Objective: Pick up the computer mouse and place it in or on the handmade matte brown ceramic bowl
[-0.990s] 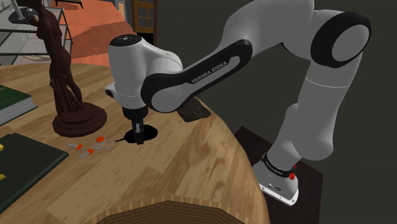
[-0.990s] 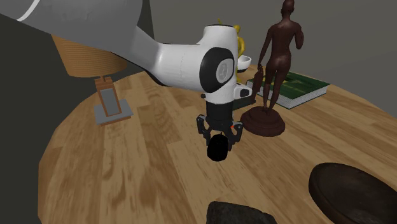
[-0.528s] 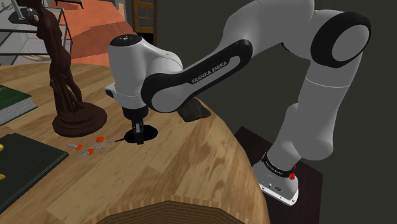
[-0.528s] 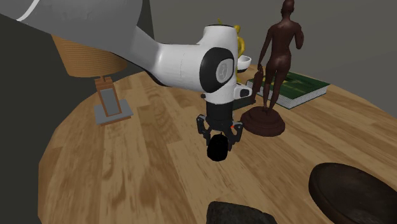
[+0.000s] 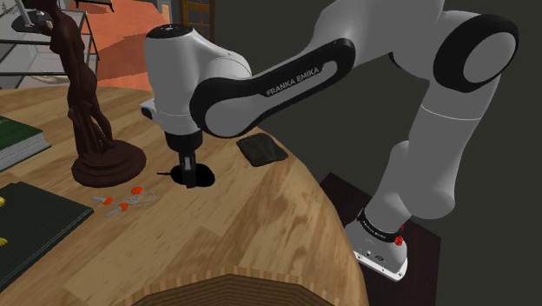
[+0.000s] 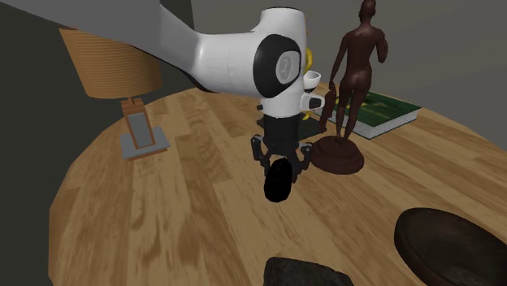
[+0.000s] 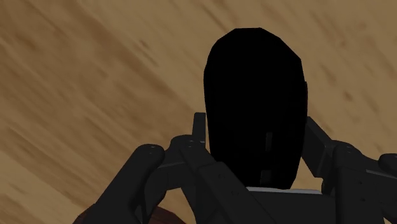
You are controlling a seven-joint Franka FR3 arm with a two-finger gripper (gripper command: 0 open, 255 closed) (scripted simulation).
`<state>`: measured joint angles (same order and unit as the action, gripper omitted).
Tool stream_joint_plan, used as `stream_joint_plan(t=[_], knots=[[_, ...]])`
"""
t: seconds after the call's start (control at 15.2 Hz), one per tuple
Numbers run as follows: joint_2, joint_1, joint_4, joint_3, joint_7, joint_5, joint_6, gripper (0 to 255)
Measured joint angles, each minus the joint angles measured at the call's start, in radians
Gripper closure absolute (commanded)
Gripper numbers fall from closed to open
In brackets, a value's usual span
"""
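The computer mouse (image 6: 277, 182) is plain black and oval, and my gripper (image 6: 280, 159) is shut on it from above. It hangs just over the wooden table (image 6: 179, 219), in front of the statue. In the shoulder view the mouse (image 5: 196, 178) shows under the gripper (image 5: 188, 168), close to the table top. The wrist view has the mouse (image 7: 254, 95) clasped between both fingers (image 7: 199, 130), with wood grain behind it. The dark brown matte bowl (image 6: 452, 244) sits at the second exterior view's lower right, well away from the mouse.
A dark brown figure statue (image 5: 87, 113) stands just to the shoulder view's left of the gripper. Small orange-capped items (image 5: 122, 202) and books (image 5: 26, 224) lie left of it. A dark flat object (image 5: 261, 149) sits near the table edge. A wooden lamp (image 6: 114, 77) and dark lump (image 6: 309, 273) stand nearby.
The arm has risen and the hand has lifted with the mouse still clasped; the mouse now hangs a little higher over the table. Nothing else moved.
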<state>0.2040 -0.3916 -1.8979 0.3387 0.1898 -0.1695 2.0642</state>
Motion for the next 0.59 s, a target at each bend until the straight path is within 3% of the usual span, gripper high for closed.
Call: stream_joint_plan(t=[0.59], knots=[[-0.042, 0.003, 0.072, 0.005, 0.022, 0.023, -0.11, 255]])
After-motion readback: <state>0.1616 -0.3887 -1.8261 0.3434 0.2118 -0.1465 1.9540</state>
